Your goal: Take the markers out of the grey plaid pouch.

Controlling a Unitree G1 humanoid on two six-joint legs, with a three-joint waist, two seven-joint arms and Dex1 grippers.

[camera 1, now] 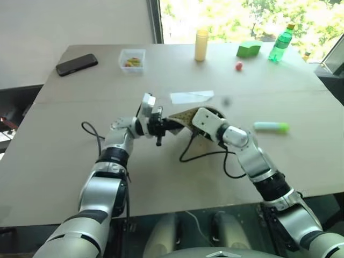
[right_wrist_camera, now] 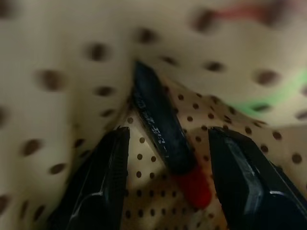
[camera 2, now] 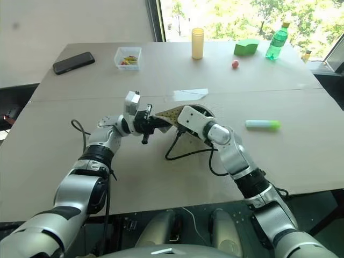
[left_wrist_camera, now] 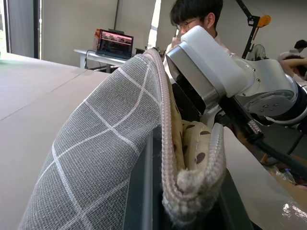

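Your left gripper [camera 1: 163,127], nearest the head camera at the counter's [camera 1: 64,166] middle, has its fingers pressed together on the edge of the grey plaid pouch [left_wrist_camera: 100,158], holding it lifted with the mouth open. From the left wrist, you see the white-gridded grey fabric, the corded zipper edge and a pale lining with dark dots. Move right and your right gripper [right_wrist_camera: 168,179] reaches into that mouth, its white wrist housing right against the pouch. Inside, its two black fingers [right_wrist_camera: 98,184] stand spread on either side of a dark marker [right_wrist_camera: 158,127] with a red end, which lies on the dotted lining between them; you cannot tell whether they touch it. Farther right, a second marker [camera 1: 271,127], mint-green with a yellow-green cap, lies flat on the bare counter, well apart from the pouch. Behind the pouch sits a white paper scrap [camera 1: 191,97]. Along the far edge, left to right, you have a black phone [camera 1: 77,64], a small clear tray [camera 1: 132,59], a yellow cup [camera 1: 201,45], a small red ball [camera 1: 238,66], a green block and a green bottle [camera 1: 281,43].
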